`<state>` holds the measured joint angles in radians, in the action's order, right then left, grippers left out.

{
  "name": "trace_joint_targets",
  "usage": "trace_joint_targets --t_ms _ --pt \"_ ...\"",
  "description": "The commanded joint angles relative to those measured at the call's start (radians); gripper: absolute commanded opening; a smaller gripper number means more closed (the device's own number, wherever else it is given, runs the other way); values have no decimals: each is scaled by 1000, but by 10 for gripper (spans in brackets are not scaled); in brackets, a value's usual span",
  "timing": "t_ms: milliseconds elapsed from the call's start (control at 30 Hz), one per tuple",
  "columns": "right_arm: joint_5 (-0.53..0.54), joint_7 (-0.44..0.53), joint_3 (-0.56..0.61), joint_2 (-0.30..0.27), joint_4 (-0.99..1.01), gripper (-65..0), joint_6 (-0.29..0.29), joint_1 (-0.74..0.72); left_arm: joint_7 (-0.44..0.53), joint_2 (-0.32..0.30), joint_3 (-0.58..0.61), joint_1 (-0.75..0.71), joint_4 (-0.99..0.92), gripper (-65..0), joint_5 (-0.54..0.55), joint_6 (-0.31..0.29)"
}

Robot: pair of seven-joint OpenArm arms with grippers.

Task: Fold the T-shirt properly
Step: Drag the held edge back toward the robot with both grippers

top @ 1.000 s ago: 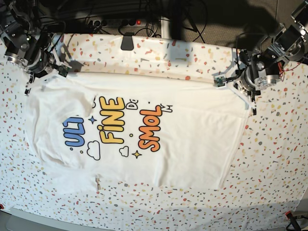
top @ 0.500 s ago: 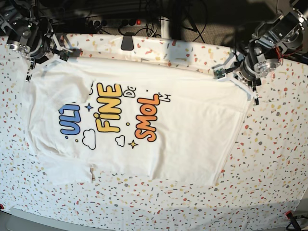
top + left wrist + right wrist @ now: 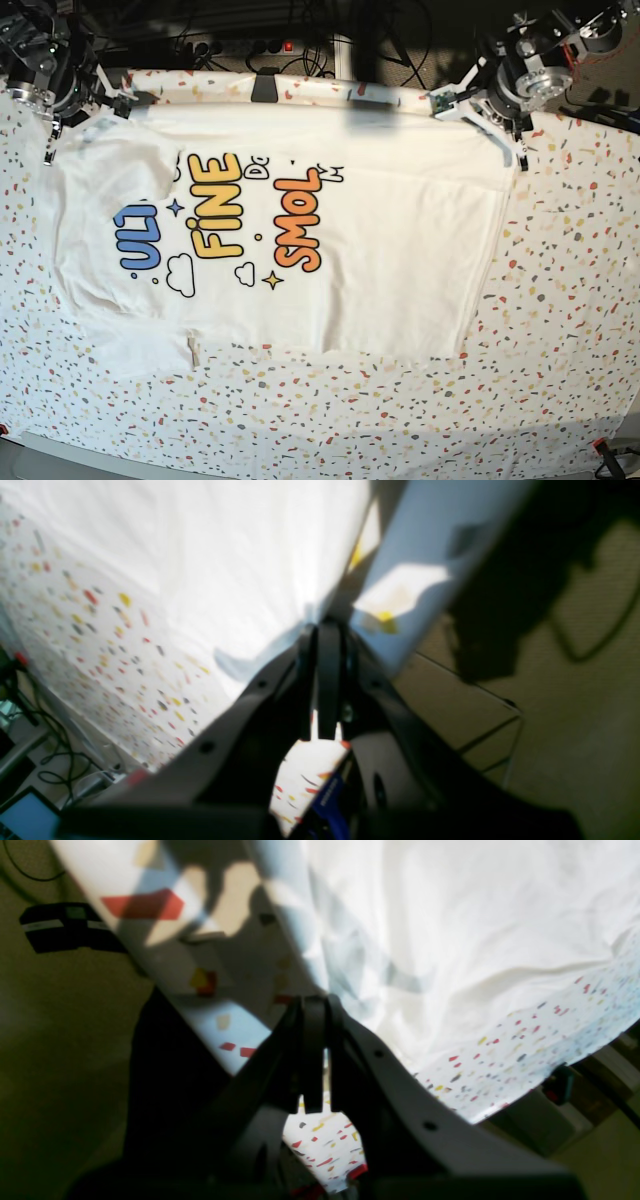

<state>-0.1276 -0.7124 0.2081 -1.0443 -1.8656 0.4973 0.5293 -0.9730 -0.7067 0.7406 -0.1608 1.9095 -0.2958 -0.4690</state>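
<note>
From the base view we see the whole T-shirt [image 3: 300, 230] lying print-up across the speckled tablecloth [image 3: 560, 330], its far edge drawn up to the back of the table, with "FINE" and "SMOL" readable and the blue word half hidden by a fold over the sleeve. The wrist views show us the grips: our left gripper [image 3: 327, 630] has its jaws pressed together on a pinch of white cloth at the shirt's edge, and our right gripper [image 3: 314, 1002] is likewise clamped on the fabric, which rises in wrinkles toward it. In the base view both grippers sit at the far corners, left [image 3: 478, 98] and right [image 3: 108, 100], their jaws closed on the shirt's edge. Behind the table we see a dark clamp [image 3: 265, 88] on its rim and a power strip with a red light [image 3: 290, 46] among cables.
</note>
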Motion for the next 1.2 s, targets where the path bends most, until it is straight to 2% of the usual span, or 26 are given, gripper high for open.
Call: trace_joint_targets --t_ms 0,167,433,1167 --pt "-10 -10 -12 -23 -18 -650 -9 -5 -6 -12 1 -8 17 -650 0 6" --pt "-9 -11 -12 -23 -27 -650 -63 -5 -6 -11 1 -9 18 -650 -20 10" --pt "-21 -11 -11 -34 -27 -650 -61 34 -8 -11 1 -57 18 -650 -18 10" --pt "-21 -37 -11 -33 -29 -650 -72 36 -29 -11 1 -69 19 -650 -18 10"
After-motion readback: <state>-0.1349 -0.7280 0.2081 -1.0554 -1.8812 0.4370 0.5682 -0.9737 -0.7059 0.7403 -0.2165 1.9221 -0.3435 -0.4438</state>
